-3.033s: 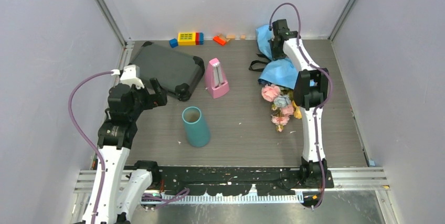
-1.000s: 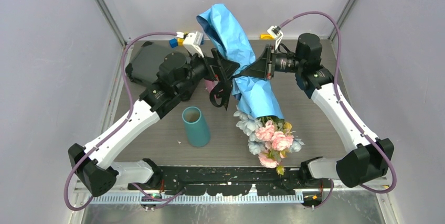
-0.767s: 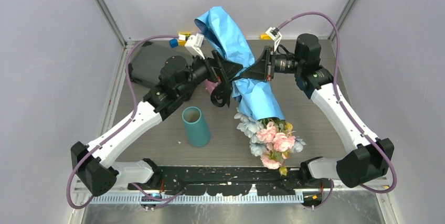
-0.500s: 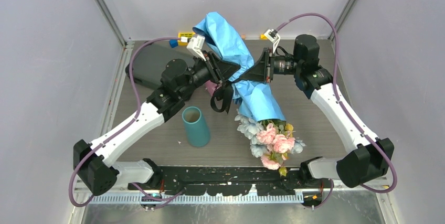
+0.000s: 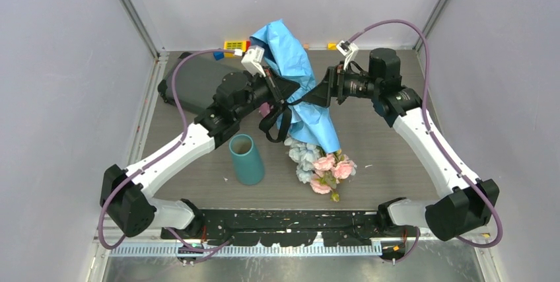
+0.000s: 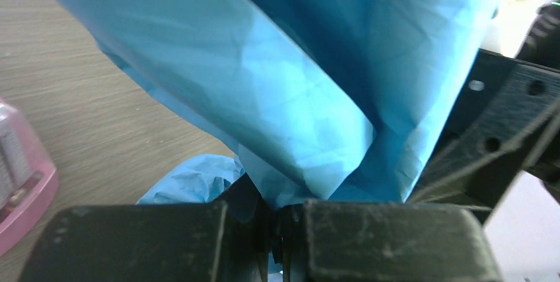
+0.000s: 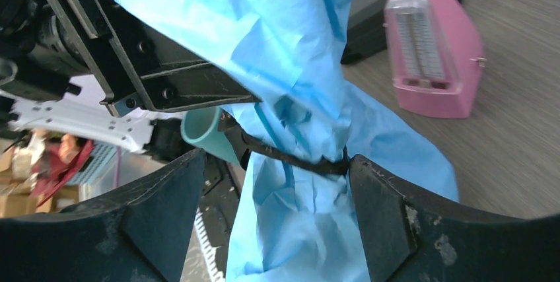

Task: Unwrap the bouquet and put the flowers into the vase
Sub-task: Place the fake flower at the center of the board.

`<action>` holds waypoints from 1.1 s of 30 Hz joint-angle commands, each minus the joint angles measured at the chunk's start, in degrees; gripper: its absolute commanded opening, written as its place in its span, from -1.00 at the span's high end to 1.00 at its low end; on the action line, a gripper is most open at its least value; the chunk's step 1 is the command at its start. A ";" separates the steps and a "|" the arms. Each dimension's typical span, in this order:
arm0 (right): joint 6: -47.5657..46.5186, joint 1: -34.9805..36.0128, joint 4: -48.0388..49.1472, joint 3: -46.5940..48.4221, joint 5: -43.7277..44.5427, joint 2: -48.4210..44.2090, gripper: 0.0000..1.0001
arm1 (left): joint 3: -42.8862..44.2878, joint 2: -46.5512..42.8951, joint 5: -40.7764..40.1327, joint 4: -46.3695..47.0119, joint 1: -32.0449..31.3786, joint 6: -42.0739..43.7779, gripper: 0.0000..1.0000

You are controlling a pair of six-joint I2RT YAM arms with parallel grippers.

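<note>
My left gripper (image 6: 280, 219) is closed tight on the blue wrap (image 6: 284, 97), so the bouquet (image 5: 312, 122) hangs blooms-down just right of the vase (image 5: 245, 160). My right gripper (image 7: 277, 189) stands wide open around it, gripping nothing.

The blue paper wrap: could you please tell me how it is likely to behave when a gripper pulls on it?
Probably thin and floppy: the blue paper wrap creases where the left gripper pinches it. Likely light, as that small pinch seems to carry it. It may tear sooner than slip off, since the black ribbon cinches it.
</note>
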 commanded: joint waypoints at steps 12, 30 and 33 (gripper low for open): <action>-8.07 16.72 -0.30 -6.49 54.36 -8.97 -0.75 | 8.44 7.55 -12.65 -5.73 0.24 -0.59 1.00; -17.03 38.08 25.43 -11.52 94.31 6.08 -0.73 | 10.27 12.59 -15.83 -8.21 0.21 -4.81 1.00; -19.78 38.08 27.48 -11.81 97.74 8.12 -0.74 | 10.05 12.64 -15.73 -8.42 0.23 -4.95 1.00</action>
